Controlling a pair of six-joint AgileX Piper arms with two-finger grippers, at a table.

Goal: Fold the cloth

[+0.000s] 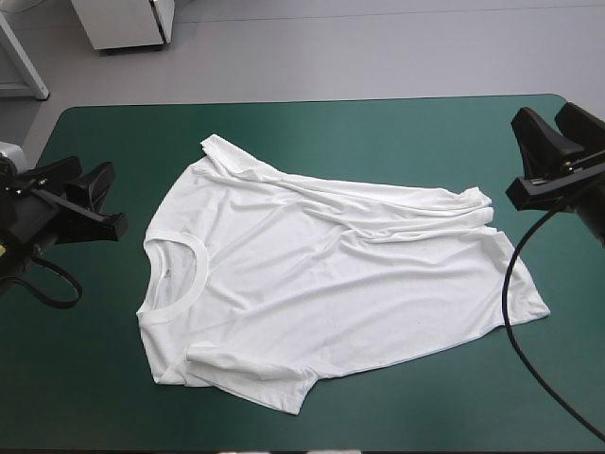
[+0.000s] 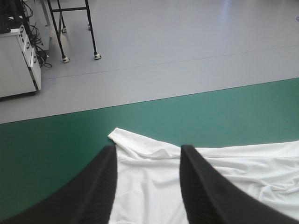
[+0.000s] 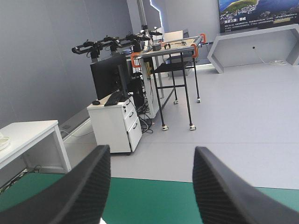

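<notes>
The white T-shirt (image 1: 321, 284) lies spread on the teal-green cover, collar toward the table's left, hem toward the right, with wrinkles across its far side. One sleeve points to the far left; the other is folded under near the front edge. My left gripper (image 1: 102, 200) hovers open just left of the collar. In the left wrist view the left gripper (image 2: 148, 154) stands over the T-shirt (image 2: 154, 186), near the far sleeve. My right gripper (image 1: 558, 142) is raised above the table's right edge, open and empty. In the right wrist view the right gripper (image 3: 152, 156) faces the room, no shirt in sight.
Bare teal-green cover (image 1: 378, 132) runs along the far edge and along the front edge (image 1: 425, 407). The shirt's hem corner (image 1: 539, 307) reaches close to the table's right edge.
</notes>
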